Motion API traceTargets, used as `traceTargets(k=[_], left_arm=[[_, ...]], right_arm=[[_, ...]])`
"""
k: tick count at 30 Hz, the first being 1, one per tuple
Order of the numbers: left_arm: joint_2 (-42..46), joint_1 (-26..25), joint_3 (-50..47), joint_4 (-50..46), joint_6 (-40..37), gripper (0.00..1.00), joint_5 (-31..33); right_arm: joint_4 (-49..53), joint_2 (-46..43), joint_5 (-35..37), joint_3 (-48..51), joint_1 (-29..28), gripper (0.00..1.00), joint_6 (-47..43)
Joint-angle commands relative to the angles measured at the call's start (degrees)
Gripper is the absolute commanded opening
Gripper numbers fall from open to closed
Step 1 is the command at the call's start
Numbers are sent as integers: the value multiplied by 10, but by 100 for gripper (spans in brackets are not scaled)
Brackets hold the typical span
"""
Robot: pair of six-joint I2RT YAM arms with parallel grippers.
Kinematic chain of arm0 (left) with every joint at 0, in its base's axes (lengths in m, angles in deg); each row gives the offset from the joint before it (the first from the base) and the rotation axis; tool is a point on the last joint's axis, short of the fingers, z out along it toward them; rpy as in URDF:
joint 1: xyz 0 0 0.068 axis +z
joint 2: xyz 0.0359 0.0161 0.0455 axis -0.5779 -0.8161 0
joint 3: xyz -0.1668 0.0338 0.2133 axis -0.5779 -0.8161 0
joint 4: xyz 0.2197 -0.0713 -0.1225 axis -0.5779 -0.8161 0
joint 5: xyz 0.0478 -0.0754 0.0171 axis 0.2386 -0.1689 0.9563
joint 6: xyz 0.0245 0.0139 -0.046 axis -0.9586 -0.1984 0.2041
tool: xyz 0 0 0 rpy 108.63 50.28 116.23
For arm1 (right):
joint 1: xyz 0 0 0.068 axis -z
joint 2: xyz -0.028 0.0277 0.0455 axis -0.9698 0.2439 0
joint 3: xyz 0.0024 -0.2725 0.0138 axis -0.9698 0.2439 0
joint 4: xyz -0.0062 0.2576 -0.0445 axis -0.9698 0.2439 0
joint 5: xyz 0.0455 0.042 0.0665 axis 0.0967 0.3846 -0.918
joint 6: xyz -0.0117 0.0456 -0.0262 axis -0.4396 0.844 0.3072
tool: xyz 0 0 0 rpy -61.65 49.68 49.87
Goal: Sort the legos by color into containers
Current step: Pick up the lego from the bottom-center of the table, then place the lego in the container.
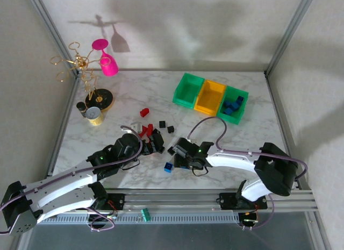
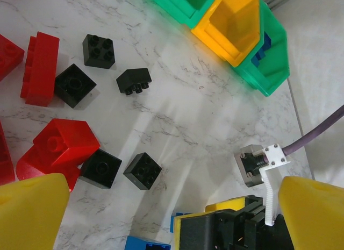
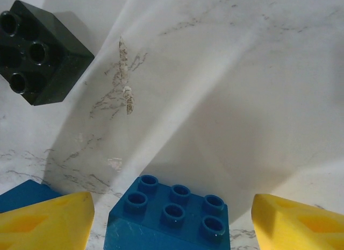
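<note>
A white marble-patterned counter (image 1: 129, 94) fills the middle of the top view, boxed in by pale walls (image 1: 188, 24) and slanting metal posts (image 1: 285, 35) at the upper corners. At the upper left stand a gold wire rack (image 1: 75, 64) and a pink glass (image 1: 107, 61), with a small round tin (image 1: 94, 116) just below them.

The containers (image 1: 210, 95) sit right of centre in a joined row of green, yellow and green, and blue pieces (image 1: 234, 106) lie in the rightmost one. The loose legos (image 1: 152, 130), red and black, are scattered near the centre beside the left claw (image 1: 156, 143), whose yellow fingers stand wide apart, gripping nothing.

The right claw (image 3: 172, 223) is spread apart too, low over a six-stud blue brick (image 3: 172, 209) that lies between its fingers with bare counter on either side. A black brick (image 3: 38, 51) lies at the upper left of that view.
</note>
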Motion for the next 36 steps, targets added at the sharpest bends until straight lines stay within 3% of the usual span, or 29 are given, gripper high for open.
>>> traceTargets(k=[1, 14, 21, 28, 36], left_arm=[[-3, 2, -7, 0, 6, 100, -6], [-6, 2, 1, 4, 5, 100, -4], [-16, 2, 14, 14, 3, 100, -1], [-55, 2, 47, 37, -3, 100, 9], [-117, 2, 86, 77, -13, 100, 2]], right_arm=[[-7, 12, 1, 2, -11, 73, 8], [8, 1, 26, -2, -11, 51, 7], [43, -29, 73, -26, -1, 49, 1], [80, -61, 120, -75, 61, 48, -65], [64, -78, 136, -124, 241, 49, -185]])
